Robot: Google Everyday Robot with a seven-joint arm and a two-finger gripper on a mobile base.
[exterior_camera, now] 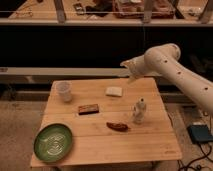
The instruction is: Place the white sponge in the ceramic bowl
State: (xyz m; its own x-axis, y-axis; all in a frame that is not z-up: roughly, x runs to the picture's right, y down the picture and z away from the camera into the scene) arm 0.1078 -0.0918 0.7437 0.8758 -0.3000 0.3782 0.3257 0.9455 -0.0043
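Six items on wooden table (150,145), wide gaps between all. White sponge (114,91) flat near back edge, right of centre, free on all sides. Ceramic bowl (53,142) at front left corner, close to edge, well apart from sponge. Gripper (131,70) above back edge, just right of sponge, not touching; how far open, cannot tell. Brown block (88,108) between sponge and bowl. Plastic cup (64,91) back left; white bottle (139,111) upright at right. Dark shelving behind.

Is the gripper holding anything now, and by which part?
Nothing is held. The gripper hangs empty above the far edge of the wooden table; the flat off-white rectangular sponge lies on it, untouched.
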